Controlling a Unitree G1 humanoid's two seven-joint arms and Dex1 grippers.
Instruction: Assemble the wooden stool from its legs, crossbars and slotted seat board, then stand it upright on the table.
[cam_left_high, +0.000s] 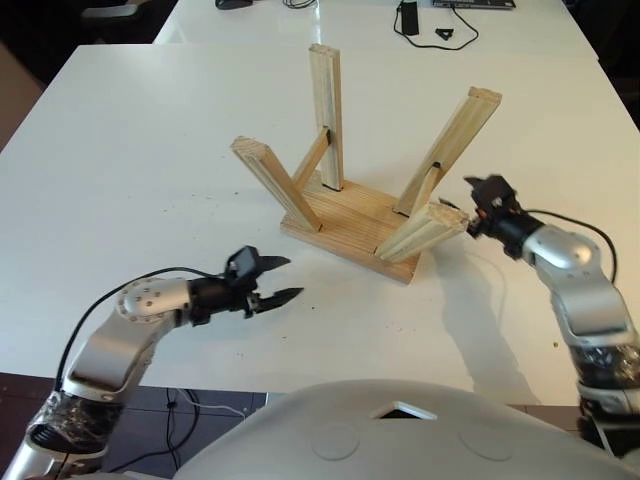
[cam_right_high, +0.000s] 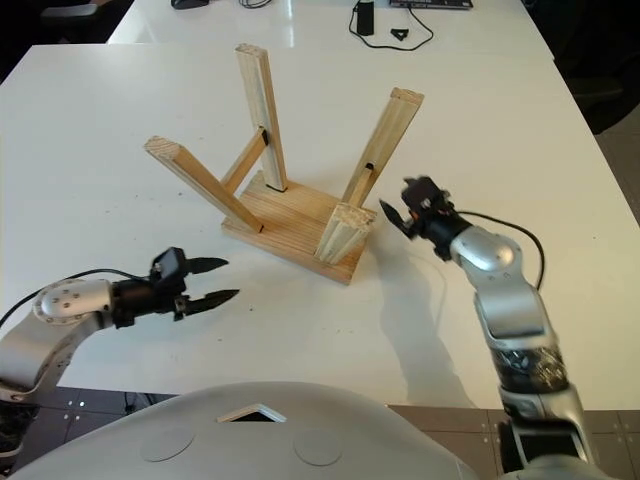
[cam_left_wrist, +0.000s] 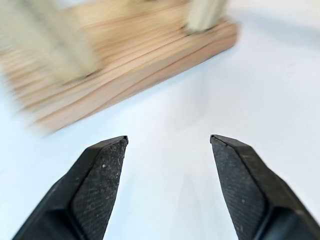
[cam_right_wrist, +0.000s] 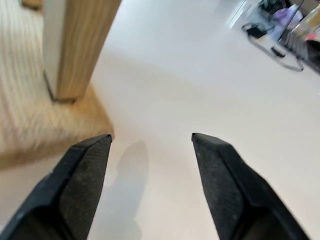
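The stool (cam_left_high: 352, 228) stood inverted, four legs (cam_left_high: 326, 115) fitted, not yet righted; left gripper (cam_left_high: 294, 278) at 7 o'clock and right gripper (cam_left_high: 469, 207) at 3 o'clock gaped empty.

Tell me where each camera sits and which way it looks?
Left eye view: on the head, looking forward and down at the upturned stool on the table; both arms show, left gripper and right gripper open.
Right eye view: beside it, same scene, same arms.
Left wrist view: on the left wrist, looking past its fingers at the seat board.
Right wrist view: on the right wrist, past its fingers at a leg.
Shared: all see the stool.
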